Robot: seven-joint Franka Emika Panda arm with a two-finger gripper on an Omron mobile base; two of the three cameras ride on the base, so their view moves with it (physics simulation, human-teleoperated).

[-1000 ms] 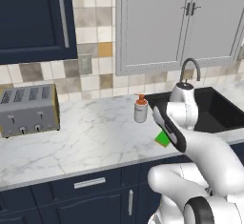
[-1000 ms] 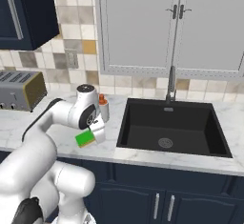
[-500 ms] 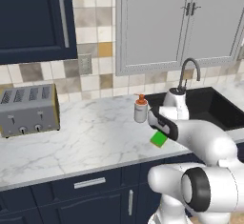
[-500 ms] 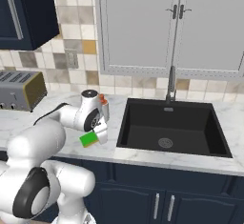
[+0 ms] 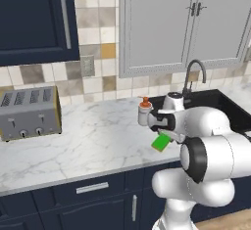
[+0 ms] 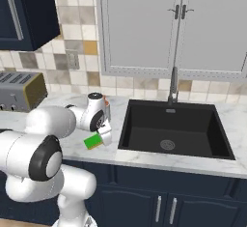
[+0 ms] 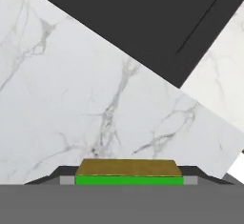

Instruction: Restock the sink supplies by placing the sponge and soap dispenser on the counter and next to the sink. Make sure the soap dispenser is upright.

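Observation:
My gripper is shut on the green sponge, which hangs tilted just above the marble counter near its front edge, left of the black sink. The right base view has the sponge under the gripper, beside the sink. Seen from the hand, the sponge lies flat between the finger tips, with marble below and the sink's dark basin beyond. The soap dispenser, grey-white with an orange pump, stands upright on the counter just behind the hand.
A silver toaster stands at the counter's far left. The grey gooseneck faucet rises behind the sink. Wall cabinets hang above the tiled backsplash. Bare marble stretches between the toaster and the dispenser.
The arm's elbow has folded round toward the front while the hand moved down toward the counter. The sponge remains gripped and has been lowered toward the counter. The dispenser has not moved.

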